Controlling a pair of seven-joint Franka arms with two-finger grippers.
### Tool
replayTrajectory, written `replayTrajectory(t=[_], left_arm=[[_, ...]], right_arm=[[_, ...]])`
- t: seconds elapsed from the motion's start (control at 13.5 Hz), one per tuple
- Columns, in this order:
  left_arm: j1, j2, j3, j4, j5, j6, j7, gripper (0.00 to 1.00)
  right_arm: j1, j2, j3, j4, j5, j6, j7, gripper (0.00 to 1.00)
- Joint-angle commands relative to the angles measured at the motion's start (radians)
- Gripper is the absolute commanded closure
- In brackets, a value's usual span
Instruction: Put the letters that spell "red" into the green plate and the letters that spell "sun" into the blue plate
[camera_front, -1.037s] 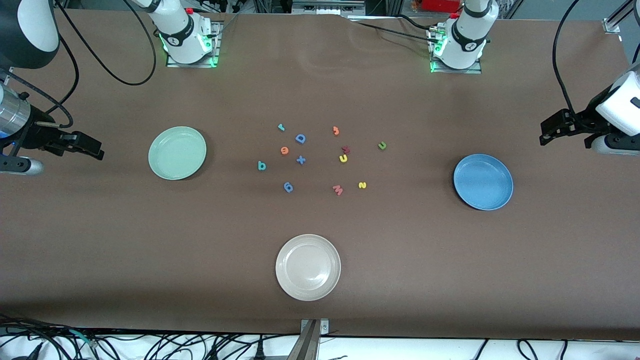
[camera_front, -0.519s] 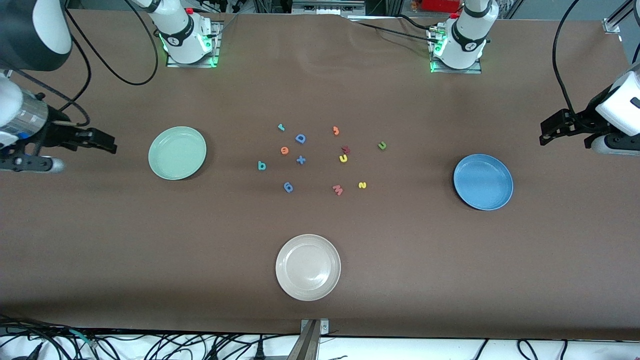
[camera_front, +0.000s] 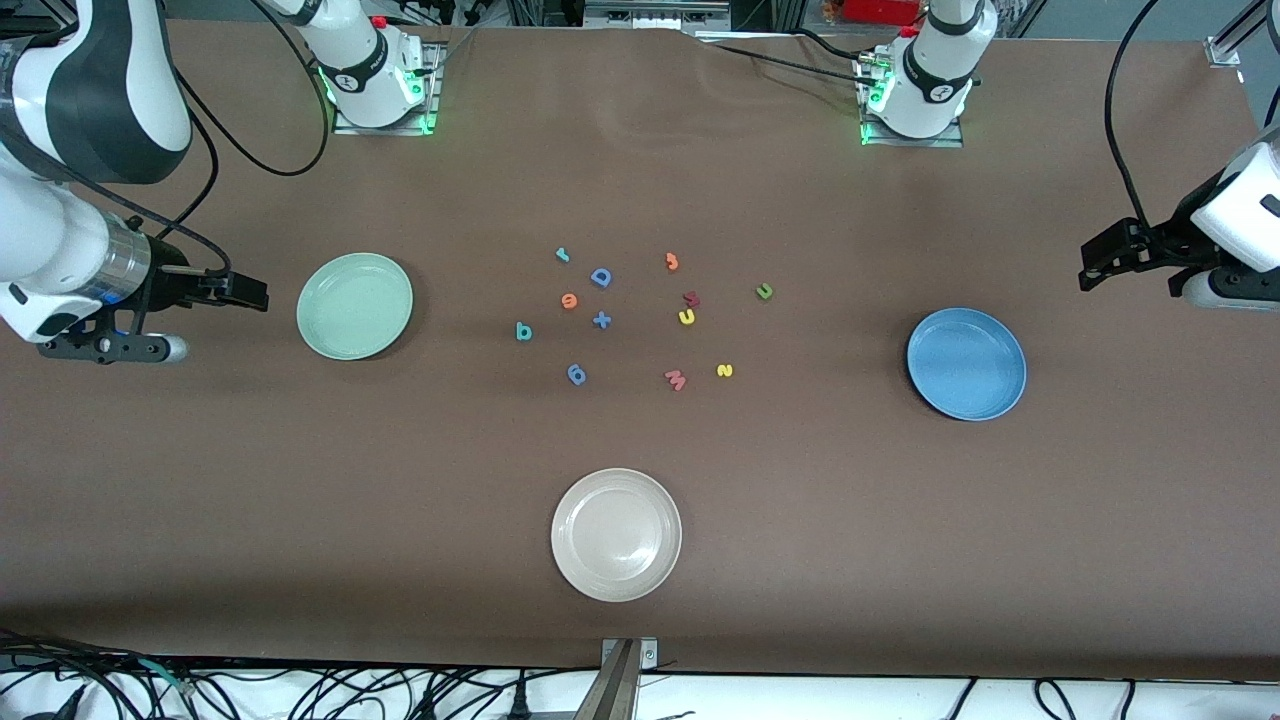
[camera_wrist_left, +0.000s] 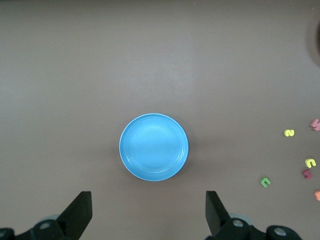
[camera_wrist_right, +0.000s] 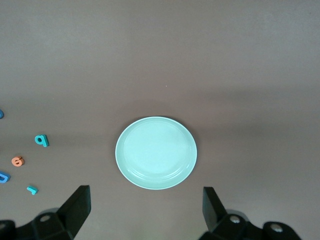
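Six task letters lie loose near the middle of the tabletop, none in a plate: teal "r" (camera_front: 562, 255), orange "e" (camera_front: 569, 300) and teal "d" (camera_front: 523, 331) toward the right arm's end of the cluster; yellow "u" (camera_front: 686, 317), yellow "s" (camera_front: 725, 370) and green "n" (camera_front: 764, 291) toward the left arm's end
Green plate (camera_front: 354, 305): flat on the tabletop between the letters and the right arm's end, holding nothing
Blue plate (camera_front: 966, 363): flat on the tabletop between the letters and the left arm's end, holding nothing, slightly nearer the front camera than the green plate
Right gripper (camera_front: 243, 293): in the air just beside the green plate, over the tabletop toward the right arm's end; fingers spread, holding nothing
Left gripper (camera_front: 1097, 262): in the air over the left arm's end of the tabletop, near the blue plate; fingers spread, holding nothing
Other pieces among the letters: blue "D" (camera_front: 600, 277), blue plus sign (camera_front: 601, 320), blue round piece (camera_front: 576, 374), orange "3" (camera_front: 672, 262), dark red piece (camera_front: 691, 298) touching the yellow "u", red "W" (camera_front: 676, 379)
Cream-white plate (camera_front: 616, 534): near the tabletop's edge closest to the front camera
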Motion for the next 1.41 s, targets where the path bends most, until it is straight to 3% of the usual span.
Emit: replayTrajectory(t=[0.0, 0.74, 1.33], left_arm=[[-0.002, 0.000, 0.004, 0.003, -0.031, -0.005, 0.023, 0.00], [-0.002, 0.000, 0.004, 0.003, -0.031, -0.005, 0.021, 0.00], [-0.002, 0.005, 0.004, 0.002, -0.031, -0.005, 0.021, 0.00]], right_arm=[[-0.001, 0.000, 0.001, 0.004, -0.012, 0.007, 0.019, 0.01], [0.004, -0.044, -0.005, 0.009, 0.000, -0.070, 0.023, 0.00], [0.004, -0.049, -0.013, 0.038, -0.006, -0.036, 0.022, 0.00]])
